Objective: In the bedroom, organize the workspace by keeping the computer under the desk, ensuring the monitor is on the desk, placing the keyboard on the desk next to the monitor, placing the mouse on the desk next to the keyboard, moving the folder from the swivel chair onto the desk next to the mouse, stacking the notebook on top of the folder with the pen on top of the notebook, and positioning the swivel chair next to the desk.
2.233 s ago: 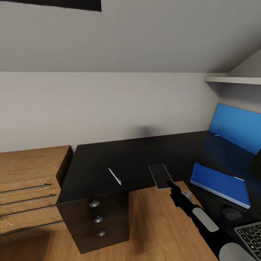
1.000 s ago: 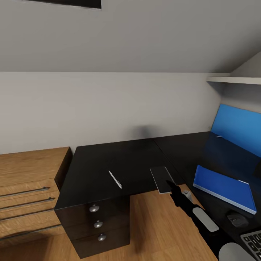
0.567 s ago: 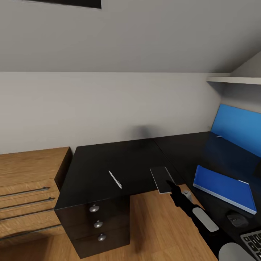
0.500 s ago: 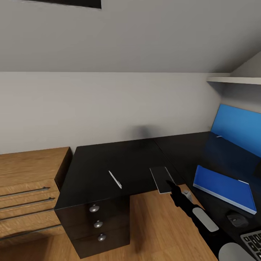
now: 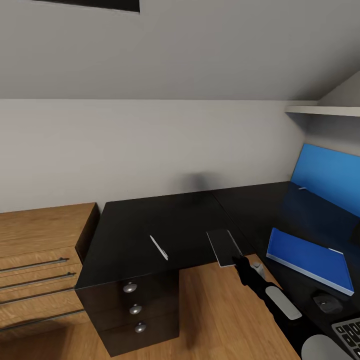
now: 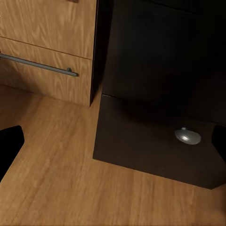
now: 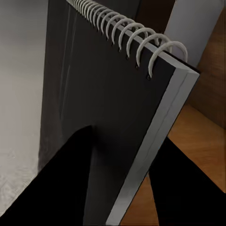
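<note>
Right jaws clamped on thin dark spiral-bound notebook (image 7: 113, 117) overhanging black bench (image 5: 150, 225) edge, ready for bright blue flat folder (image 5: 310, 260); left jaws apart.

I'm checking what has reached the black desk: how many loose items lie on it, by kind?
Pen: 1
Notebook: 1
Folder: 1
Mouse: 1
Keyboard: 1
Total: 5
</note>
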You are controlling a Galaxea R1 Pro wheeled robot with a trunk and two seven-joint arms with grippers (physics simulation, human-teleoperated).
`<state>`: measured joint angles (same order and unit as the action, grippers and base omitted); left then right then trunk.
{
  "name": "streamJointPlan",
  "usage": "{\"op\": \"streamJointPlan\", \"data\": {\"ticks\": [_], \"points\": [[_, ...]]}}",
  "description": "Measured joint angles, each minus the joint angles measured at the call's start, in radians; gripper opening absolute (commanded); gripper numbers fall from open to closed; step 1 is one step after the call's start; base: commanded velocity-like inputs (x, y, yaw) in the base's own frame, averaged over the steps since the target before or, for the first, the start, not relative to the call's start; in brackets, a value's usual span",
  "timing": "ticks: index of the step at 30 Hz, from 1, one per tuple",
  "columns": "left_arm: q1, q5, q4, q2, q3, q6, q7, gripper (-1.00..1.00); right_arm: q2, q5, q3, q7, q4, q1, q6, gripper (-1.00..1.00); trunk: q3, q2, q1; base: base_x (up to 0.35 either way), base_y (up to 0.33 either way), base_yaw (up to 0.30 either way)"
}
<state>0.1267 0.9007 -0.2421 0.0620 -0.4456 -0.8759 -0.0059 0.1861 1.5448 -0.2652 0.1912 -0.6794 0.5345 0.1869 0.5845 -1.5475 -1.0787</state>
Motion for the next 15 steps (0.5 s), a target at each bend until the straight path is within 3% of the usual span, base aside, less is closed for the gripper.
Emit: {"op": "streamJointPlan", "data": {"ticks": [15], "points": [[0.0,0.001,0.0,0.0,0.0,-0.001,0.0,1.0,0.0,0.001,0.001,-0.006,-0.001,0.0,-0.001,-1.0,0.0,0.0,0.0,0.0,0.0,0.0]]}}
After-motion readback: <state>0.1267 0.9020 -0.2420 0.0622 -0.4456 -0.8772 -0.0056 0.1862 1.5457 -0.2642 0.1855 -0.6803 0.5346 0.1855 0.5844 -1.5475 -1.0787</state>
